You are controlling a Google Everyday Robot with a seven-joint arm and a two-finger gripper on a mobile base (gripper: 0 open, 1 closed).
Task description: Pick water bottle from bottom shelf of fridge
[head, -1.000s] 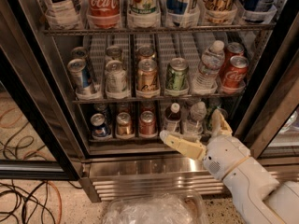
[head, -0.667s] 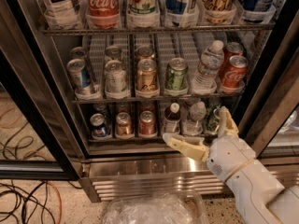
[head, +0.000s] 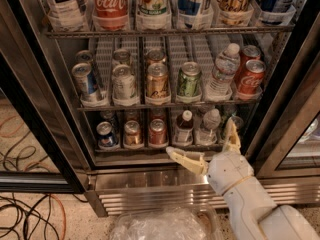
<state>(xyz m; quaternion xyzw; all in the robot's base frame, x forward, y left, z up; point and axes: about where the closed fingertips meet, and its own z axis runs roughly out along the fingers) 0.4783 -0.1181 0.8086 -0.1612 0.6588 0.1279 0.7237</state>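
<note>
The water bottle [head: 209,127], small, clear and ribbed with a white cap, stands on the bottom shelf [head: 130,152] of the fridge [head: 65,109], toward the right. A dark-liquid bottle [head: 184,128] stands just left of it. My gripper [head: 200,140] is open in front of the shelf's front lip, just below the water bottle. One cream finger [head: 182,159] points left under the dark bottle. The other finger [head: 231,136] points up to the right of the water bottle. Neither finger touches the bottle.
Three cans [head: 131,133] stand at the left of the bottom shelf. The middle shelf holds several cans and a taller clear bottle [head: 222,71]. The open door frame [head: 292,119] stands at right. A clear plastic tray [head: 160,225] lies below. Cables [head: 25,209] lie on the floor at left.
The gripper shifted slightly right and then back left in front of the bottom shelf, staying open. The bottles and cans have not moved.
</note>
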